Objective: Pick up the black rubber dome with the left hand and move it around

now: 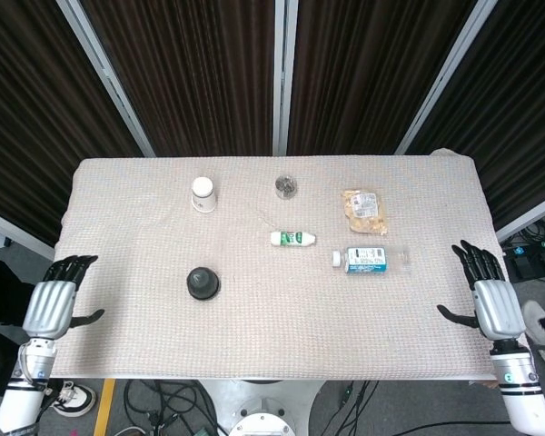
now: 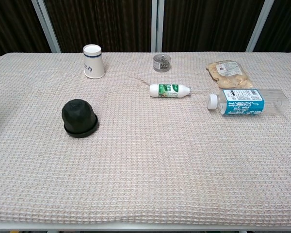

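Left hand [image 1: 50,306] spread, holding nothing, well apart from black rubber dome [image 1: 202,282].

- The left silver-backed, black-fingered robot hand [image 1: 52,304] hovers just off the bench's left edge near its front corner, fingers spread, thumb out, holding nothing.
- The right silver-backed, black-fingered robot hand [image 1: 489,295] hovers at the right edge, likewise spread and empty.

— Anything cut off?
— Both hands are missing from the chest view; the tabletop [image 2: 145,194] runs past its edges.
— Too small?
— The clear jar's [image 1: 285,186] contents, and the snack bag's [image 1: 364,207] label.
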Robot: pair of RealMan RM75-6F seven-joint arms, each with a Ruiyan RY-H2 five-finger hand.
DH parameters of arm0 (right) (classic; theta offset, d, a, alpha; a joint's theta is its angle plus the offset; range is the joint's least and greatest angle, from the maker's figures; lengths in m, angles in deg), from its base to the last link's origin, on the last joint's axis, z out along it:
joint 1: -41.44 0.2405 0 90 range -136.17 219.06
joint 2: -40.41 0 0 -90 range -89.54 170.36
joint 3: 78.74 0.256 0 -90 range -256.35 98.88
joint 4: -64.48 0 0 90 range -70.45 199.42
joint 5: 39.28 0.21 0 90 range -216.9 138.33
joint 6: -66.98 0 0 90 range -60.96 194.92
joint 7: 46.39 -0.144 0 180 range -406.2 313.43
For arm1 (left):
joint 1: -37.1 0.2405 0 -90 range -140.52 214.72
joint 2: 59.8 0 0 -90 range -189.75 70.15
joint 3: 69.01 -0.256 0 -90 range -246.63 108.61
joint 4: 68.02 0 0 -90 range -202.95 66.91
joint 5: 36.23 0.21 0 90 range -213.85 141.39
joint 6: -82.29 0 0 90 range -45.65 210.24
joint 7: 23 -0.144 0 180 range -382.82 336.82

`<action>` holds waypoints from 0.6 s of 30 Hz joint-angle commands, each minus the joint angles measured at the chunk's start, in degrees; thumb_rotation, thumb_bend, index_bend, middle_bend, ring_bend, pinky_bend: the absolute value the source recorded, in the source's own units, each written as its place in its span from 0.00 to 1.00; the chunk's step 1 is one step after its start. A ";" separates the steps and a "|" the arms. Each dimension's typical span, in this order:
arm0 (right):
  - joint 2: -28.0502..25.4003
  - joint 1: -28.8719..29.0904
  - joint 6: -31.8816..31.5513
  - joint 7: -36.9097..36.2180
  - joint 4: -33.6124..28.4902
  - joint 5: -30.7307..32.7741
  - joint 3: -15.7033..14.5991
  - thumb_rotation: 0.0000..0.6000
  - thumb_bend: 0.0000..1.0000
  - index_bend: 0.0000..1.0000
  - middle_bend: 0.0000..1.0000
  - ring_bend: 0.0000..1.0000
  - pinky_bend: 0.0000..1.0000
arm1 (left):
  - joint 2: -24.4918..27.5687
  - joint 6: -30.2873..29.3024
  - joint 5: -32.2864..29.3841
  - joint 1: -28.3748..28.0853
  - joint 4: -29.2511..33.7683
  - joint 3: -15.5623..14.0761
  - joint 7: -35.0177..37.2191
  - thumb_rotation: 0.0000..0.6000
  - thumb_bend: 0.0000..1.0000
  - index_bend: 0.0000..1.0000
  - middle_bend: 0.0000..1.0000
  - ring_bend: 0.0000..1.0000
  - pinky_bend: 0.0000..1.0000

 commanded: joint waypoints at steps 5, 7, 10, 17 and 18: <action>-0.71 -0.20 -0.50 0.54 -0.52 -0.44 -0.12 1.00 0.03 0.00 0.00 0.00 0.00 | -1.63 -0.04 0.61 -0.27 -1.31 -0.22 1.02 1.00 0.00 0.13 0.15 0.12 0.15; -0.84 -0.31 -0.91 0.28 -0.45 -0.48 0.04 1.00 0.03 0.00 0.00 0.00 0.00 | -2.10 0.36 0.22 -0.32 -1.83 -0.24 1.34 1.00 0.00 0.13 0.15 0.12 0.15; -0.89 -0.28 -0.94 -0.14 -0.42 -0.31 0.25 1.00 0.03 0.00 0.00 0.00 0.00 | -2.29 1.03 -0.06 -0.51 -1.85 -0.40 1.20 1.00 0.00 0.14 0.16 0.12 0.15; -0.30 0.03 0.17 -0.29 0.56 -0.24 -0.20 1.00 0.03 0.00 0.00 0.00 0.00 | -4.12 3.35 -0.42 -2.08 -3.54 -0.05 1.57 1.00 0.00 0.14 0.16 0.12 0.15; -0.33 0.03 0.06 -0.26 0.55 -0.27 -0.14 1.00 0.03 0.00 0.00 0.00 0.00 | -4.55 4.08 -0.63 -2.52 -3.82 0.05 1.59 1.00 0.00 0.14 0.16 0.12 0.15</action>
